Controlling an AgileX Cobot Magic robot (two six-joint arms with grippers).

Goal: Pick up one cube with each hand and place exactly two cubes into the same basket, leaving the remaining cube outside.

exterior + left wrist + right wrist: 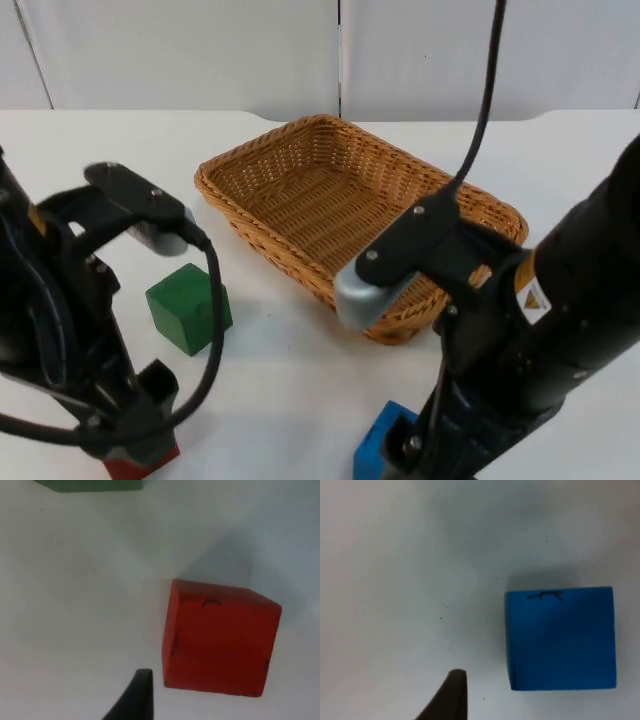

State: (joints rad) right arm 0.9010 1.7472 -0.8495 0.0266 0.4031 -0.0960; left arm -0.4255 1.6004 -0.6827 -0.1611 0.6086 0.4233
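Three cubes: red, blue and green, all on the white surface, all outside the basket.
Basket: woven wicker, rectangular, set at an angle at the middle of the surface toward the partition wall; nothing lies in it.
Green cube: on the surface beside the basket's left end, apart from it, in the top view; one edge of it also shows in the left wrist view, well apart from the red cube.
Red cube: resting on the surface just beside the left hand's black fingertip, not touching it; in the top view a corner of it shows under the left arm at the near edge.
Blue cube: resting on the surface, near the right hand's black fingertip but apart from it; in the top view it sits at the near edge, partly under the right arm.
Left hand: low over the surface at the red cube, holding nothing; its opening width cannot be determined.
Right hand: low over the surface at the blue cube, holding nothing; its opening width cannot be determined.
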